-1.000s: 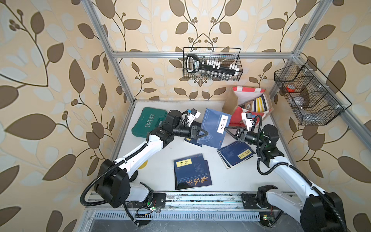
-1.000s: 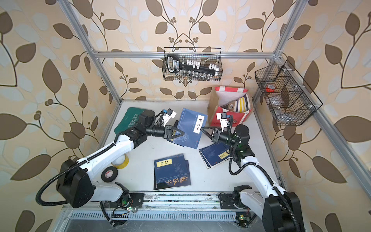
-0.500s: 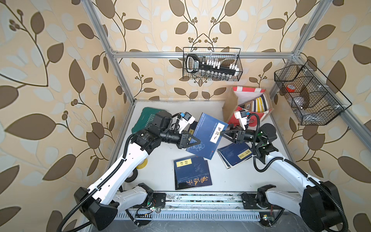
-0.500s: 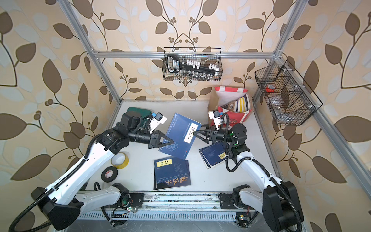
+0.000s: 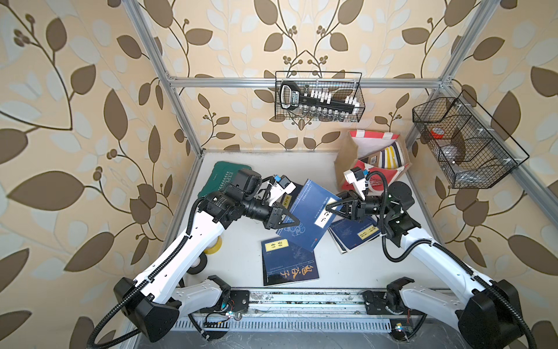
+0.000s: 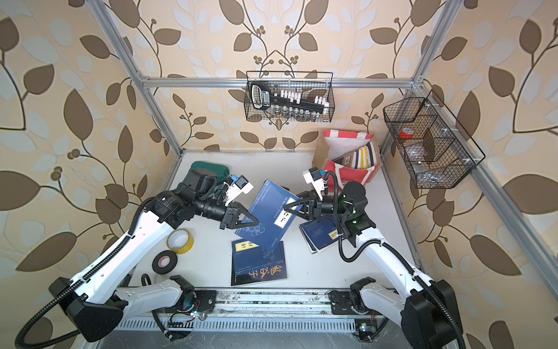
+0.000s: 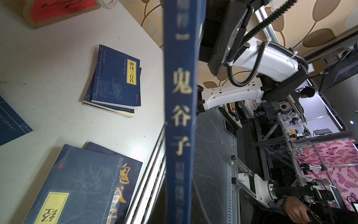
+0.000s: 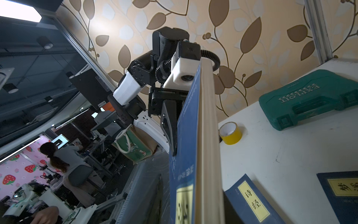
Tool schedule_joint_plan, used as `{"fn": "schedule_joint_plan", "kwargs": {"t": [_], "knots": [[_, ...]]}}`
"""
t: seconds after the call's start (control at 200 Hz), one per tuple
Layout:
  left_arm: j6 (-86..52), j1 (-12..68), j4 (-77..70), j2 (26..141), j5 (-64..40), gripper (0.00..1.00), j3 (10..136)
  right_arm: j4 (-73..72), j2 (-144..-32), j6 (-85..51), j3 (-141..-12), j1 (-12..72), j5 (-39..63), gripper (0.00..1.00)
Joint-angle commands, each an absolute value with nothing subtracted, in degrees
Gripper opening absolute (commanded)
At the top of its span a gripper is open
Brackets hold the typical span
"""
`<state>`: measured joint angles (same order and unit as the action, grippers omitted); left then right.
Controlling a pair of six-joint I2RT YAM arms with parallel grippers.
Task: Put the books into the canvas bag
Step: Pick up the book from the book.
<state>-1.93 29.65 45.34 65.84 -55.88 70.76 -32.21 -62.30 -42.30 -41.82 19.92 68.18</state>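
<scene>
A green tool case (image 5: 225, 178) lies at the bench's (image 6: 208, 272) far left corner. Near the left edge sit a yellow tape roll (image 6: 180, 240) and, just beside it, a black tape roll (image 6: 164, 261). The back wire basket (image 5: 357, 113) holds a socket set (image 5: 317, 101). The side wire basket (image 5: 471, 169) holds a red tape roll (image 6: 406, 133) (its other contents are unclear).

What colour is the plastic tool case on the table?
The tool case is dark green, seen best in the right wrist view.
</scene>
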Motion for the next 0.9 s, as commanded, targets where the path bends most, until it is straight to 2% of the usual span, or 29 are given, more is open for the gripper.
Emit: {"fn": "schedule_joint_plan", "kwargs": {"t": [0.0,0.11,0.12,0.155,0.175,0.205,0.23,0.275,0.45,0.555,0.705,0.895], "knots": [[0.8,29.8,46.1,64.5,-56.2,0.0,72.9,-23.6,-61.3,-37.3,-44.0,20.1,69.1,0.19],[0.9,29.8,46.1,64.7,-56.2,0.0,72.8,-20.0,-62.1,-35.9,-46.0,19.7,68.6,0.03],[0.9,29.7,46.0,64.7,-56.1,0.03,72.8,-19.7,-62.2,-35.9,-46.2,19.6,68.5,0.01],[0.9,29.7,46.1,64.7,-55.8,0.24,72.7,-18.9,-62.4,-35.7,-47.1,19.1,68.4,0.0],[0.8,29.7,46.2,64.6,-55.5,0.48,72.7,-18.4,-62.5,-35.5,-47.5,18.7,68.2,0.0],[0.6,29.7,46.1,64.4,-54.6,0.73,72.6,-17.6,-62.6,-35.3,-48.5,17.9,67.7,0.0],[0.3,29.7,46.1,64.0,-53.6,0.86,72.4,-17.1,-62.6,-35.3,-49.2,16.9,67.2,0.0],[-0.4,29.7,45.4,63.0,-50.9,0.99,71.7,-16.2,-62.8,-35.4,-50.7,14.9,66.4,0.0],[-2.9,29.4,43.7,58.5,-38.3,0.99,68.8,-11.7,-64.9,-36.1,-58.0,7.9,59.7,0.0],[-3.8,28.8,43.3,56.0,-31.9,0.99,66.9,-3.3,-65.8,-31.6,-64.4,4.3,48.3,0.0],[-4.3,28.7,41.3,52.9,-31.3,0.99,64.4,7.7,-67.7,-21.9,-74.3,2.9,27.8,0.0],[-4.3,28.5,41.2,52.6,-31.6,0.99,64.2,13.3,-73.4,-18.0,-84.2,-0.1,14.6,0.0]]}}
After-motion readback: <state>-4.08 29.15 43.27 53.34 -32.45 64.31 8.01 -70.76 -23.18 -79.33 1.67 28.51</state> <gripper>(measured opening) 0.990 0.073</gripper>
